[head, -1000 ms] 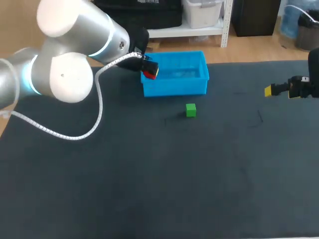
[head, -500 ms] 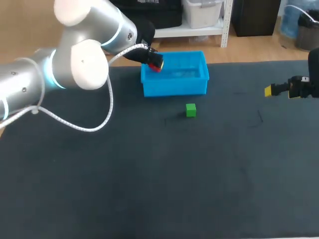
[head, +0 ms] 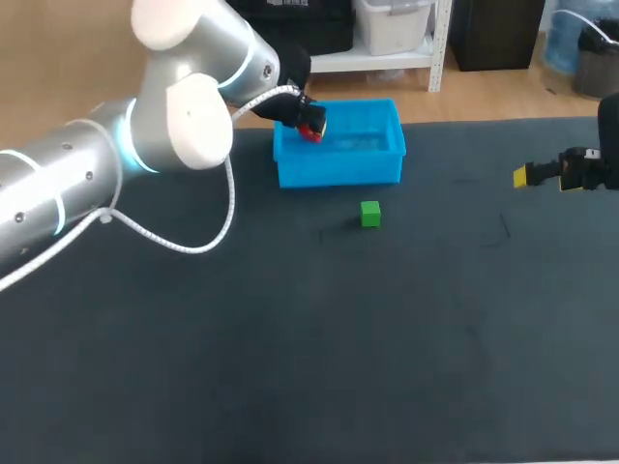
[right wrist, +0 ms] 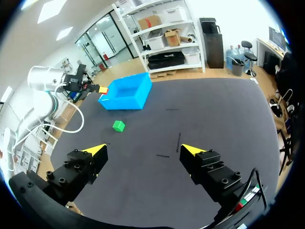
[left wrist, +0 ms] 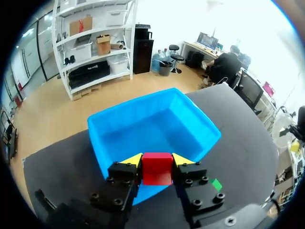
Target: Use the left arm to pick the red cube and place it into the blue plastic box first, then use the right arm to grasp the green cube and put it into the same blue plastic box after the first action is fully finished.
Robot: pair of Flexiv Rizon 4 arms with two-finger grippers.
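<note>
Gripping the small red cube (left wrist: 157, 169) from both sides in the left tool (left wrist: 157, 159), held up in the air, with the inside of the open blue plastic box (left wrist: 138, 117) spread out just ahead. From the head view, hovering over the box's left end, above the rim rather than down inside. Looks like the carry-and-drop stage of the first placement, not yet released. To do it well: push a touch further in over the blue floor, away from the near wall, so as not to clip the rim. Lower before opening, to avoid a bounce off hard plastic and back out. Open fully, then lift straight up between the walls. Only after that, time for the other arm. Over on the right, spread wide and holding nothing: the right tool (right wrist: 143, 150), hanging above the right side of the table (head: 290, 348), well apart from the box. Sitting on the table in front of the box, near its front wall but not touching: the small green cube (head: 370, 214). Under it all, a dark matte table covering, flat, with a few faint thin marks (right wrist: 178, 141), and probably grippy enough to stop a dropped cube sliding far. Room enough, by the look of it, for a straight run from right tool to green cube.
</note>
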